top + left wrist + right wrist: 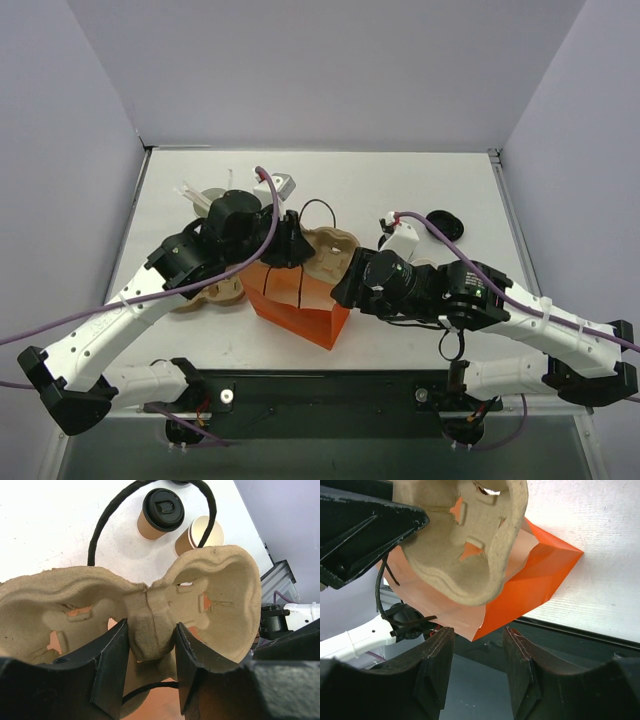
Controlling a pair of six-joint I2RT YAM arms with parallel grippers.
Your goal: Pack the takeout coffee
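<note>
The takeout coffee point(160, 512) is showing tan under a black lid, the bag point(540, 570) orange, the cup carrier point(230, 580) beige.
</note>
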